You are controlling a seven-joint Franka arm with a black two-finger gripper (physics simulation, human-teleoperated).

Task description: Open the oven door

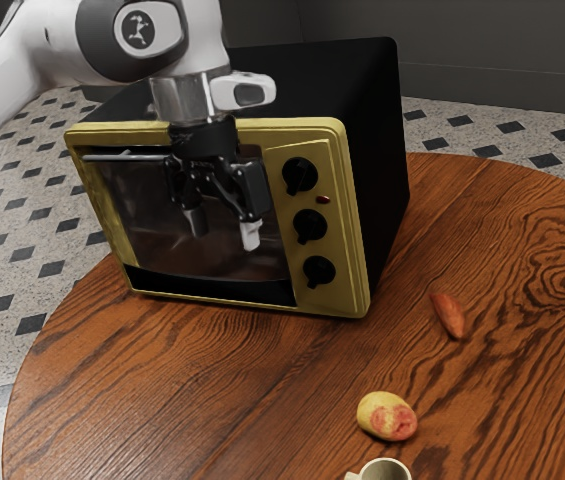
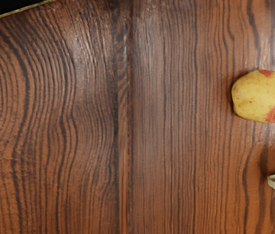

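The black gripper points down in front of the oven door, its two fingers apart with nothing visible between them. The door's dark glass stands upright inside the yellow frame of the oven, and looks shut. A thin metal handle runs along the door's top edge, on the exterior view's left of the gripper; the hand hides its other end. The fingertips hang lower than this handle. In the wrist view, an edge of the oven appears at a corner.
Three black knobs line the oven's panel. On the wooden table lie a reddish elongated item and a yellow-red potato-like item, only the latter also in the wrist view. A pale mug stands near that round item.
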